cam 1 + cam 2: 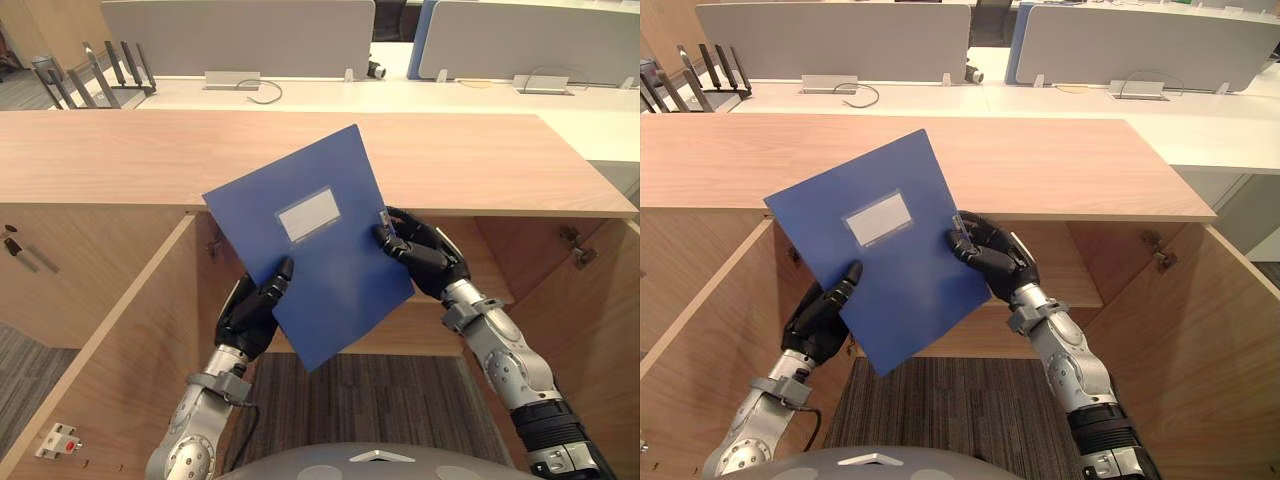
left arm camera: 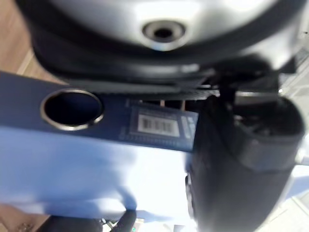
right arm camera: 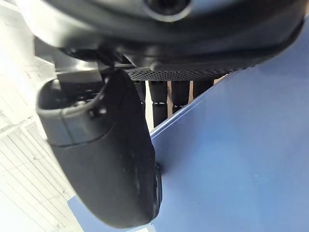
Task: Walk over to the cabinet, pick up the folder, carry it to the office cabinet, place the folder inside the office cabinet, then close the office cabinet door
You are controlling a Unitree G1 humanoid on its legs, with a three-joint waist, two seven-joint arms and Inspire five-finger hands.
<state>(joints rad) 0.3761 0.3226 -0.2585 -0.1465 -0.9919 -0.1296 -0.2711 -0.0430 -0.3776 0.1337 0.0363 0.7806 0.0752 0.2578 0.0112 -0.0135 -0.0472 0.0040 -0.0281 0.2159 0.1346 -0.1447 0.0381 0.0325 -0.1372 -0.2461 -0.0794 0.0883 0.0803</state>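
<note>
A blue folder (image 1: 318,250) with a pale label pocket is held up, tilted, in front of the open wooden office cabinet (image 1: 300,160). My left hand (image 1: 252,312) clasps its lower left edge, thumb on the front cover. My right hand (image 1: 425,252) pinches the folder's right edge, thumb on the front and fingers behind. In the left wrist view the folder's spine (image 2: 96,121) with a round finger hole and a barcode sticker lies against the hand. The right wrist view has the blue cover (image 3: 241,159) past the thumb (image 3: 104,154).
The cabinet's left door (image 1: 90,370) and right door (image 1: 590,320) stand swung open on either side of me. A shelf (image 1: 480,280) sits inside behind the folder. Beyond the cabinet top are white desks with grey dividers (image 1: 240,35). Grey carpet (image 1: 360,400) lies below.
</note>
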